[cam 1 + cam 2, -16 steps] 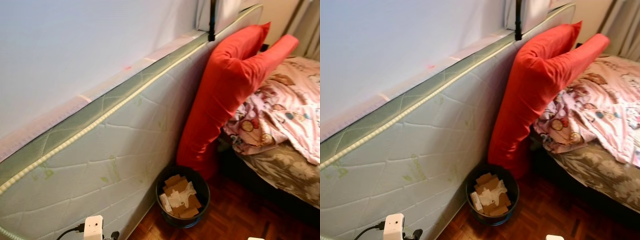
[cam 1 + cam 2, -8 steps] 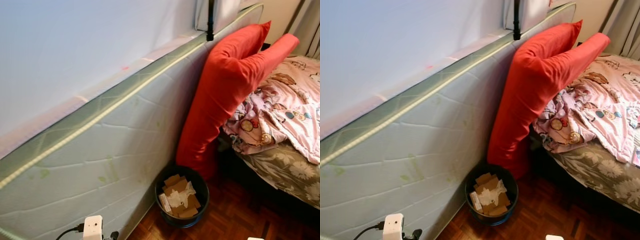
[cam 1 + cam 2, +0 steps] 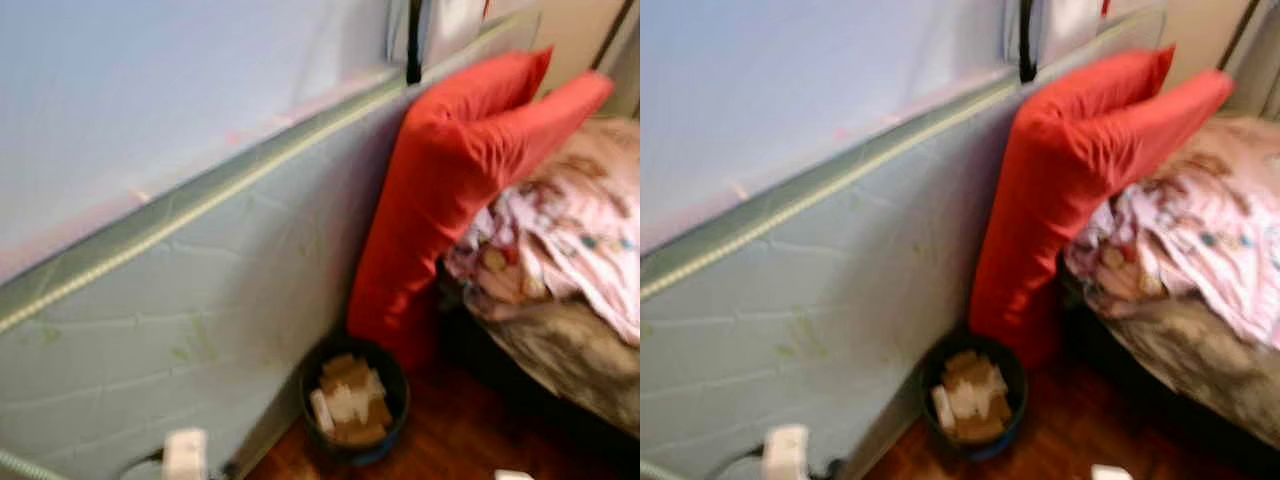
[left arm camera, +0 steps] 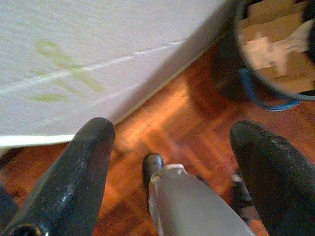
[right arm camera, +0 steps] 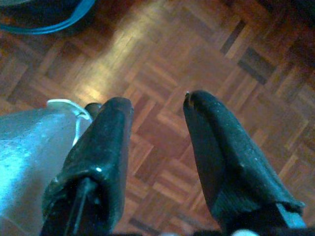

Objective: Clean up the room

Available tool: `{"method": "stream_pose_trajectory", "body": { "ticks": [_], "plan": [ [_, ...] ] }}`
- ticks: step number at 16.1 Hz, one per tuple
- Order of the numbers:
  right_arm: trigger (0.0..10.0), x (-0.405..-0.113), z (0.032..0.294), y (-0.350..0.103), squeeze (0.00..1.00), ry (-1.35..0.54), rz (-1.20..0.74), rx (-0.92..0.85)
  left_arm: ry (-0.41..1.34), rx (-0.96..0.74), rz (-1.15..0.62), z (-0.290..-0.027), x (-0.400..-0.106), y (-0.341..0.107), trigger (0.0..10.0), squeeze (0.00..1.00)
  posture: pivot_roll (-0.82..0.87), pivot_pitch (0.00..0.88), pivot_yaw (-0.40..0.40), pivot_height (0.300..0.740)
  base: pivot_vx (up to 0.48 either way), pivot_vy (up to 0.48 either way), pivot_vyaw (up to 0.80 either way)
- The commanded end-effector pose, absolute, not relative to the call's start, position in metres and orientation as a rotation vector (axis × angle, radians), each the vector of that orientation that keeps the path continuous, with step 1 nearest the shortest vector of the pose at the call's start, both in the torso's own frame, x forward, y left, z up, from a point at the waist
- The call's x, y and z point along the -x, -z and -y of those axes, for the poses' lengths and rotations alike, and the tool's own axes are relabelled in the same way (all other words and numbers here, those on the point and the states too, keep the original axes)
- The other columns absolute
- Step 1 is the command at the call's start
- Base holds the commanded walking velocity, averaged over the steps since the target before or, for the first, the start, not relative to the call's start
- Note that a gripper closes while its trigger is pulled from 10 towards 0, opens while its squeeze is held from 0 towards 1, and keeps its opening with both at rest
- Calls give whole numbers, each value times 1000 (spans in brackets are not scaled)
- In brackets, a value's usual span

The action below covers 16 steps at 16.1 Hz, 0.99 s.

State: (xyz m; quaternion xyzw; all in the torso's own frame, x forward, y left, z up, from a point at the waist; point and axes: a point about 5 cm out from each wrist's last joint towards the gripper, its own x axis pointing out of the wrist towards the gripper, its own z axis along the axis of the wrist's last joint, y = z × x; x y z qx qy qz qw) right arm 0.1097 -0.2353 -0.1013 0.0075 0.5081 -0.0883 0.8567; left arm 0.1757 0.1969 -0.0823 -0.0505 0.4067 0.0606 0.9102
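Observation:
A black waste bin (image 3: 308,386) stands on the parquet floor against the upright mattress (image 3: 200,300), holding cardboard pieces and crumpled paper (image 3: 348,400). The same bin (image 4: 231,73) sits just beyond my left gripper (image 4: 172,130), which hangs low over the floor, open with nothing between its fingers. My right gripper (image 5: 158,103) also hangs over bare parquet, open and holding nothing. A blue edge of the bin (image 5: 44,24) lies past its fingers.
A long red pillow (image 3: 450,180) leans on the mattress above the bin. To the right is a bed (image 3: 570,350) with a rumpled pink patterned blanket (image 3: 570,230). A white part of my own body with a cable shows in front of the mattress base. The head views are blurred.
The whole picture has blurred and shifted slightly, so the camera is moving. Nothing in the room itself has moved.

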Motion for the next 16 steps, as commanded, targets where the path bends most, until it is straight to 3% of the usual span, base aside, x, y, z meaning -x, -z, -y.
{"method": "stream_pose_trajectory", "body": {
  "ticks": [1, 16],
  "plan": [
    [10000, -140, 216, 98, 0, 152, -1080, -163, -123, -45, -1042, -247, -139, 90, 10000, 0, 7, 0, -6, 740, 0, -300, 0],
    [10000, -143, 214, 97, 0, 151, -1062, -184, -123, -32, -1042, -239, -140, 92, 10000, 0, 4, 0, 0, 740, 0, -299, 0]
  ]
}}
